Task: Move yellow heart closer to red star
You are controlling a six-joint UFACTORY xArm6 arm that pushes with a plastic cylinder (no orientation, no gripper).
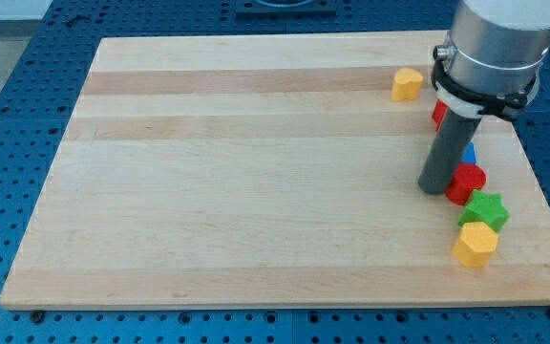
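The yellow heart point(407, 84) lies near the view's top right of the wooden board point(256, 172). A red block point(438, 114) peeks out just right of and below it, mostly hidden behind the arm, so its shape is unclear. A second red block point(467, 182) sits lower down. My tip point(434, 190) rests on the board against this second red block's left side, well below the yellow heart.
A blue block point(471, 153) shows as a sliver behind the rod. A green star point(484, 210) and a yellow hexagon point(475, 245) lie below the lower red block, near the board's right edge. Blue perforated table surrounds the board.
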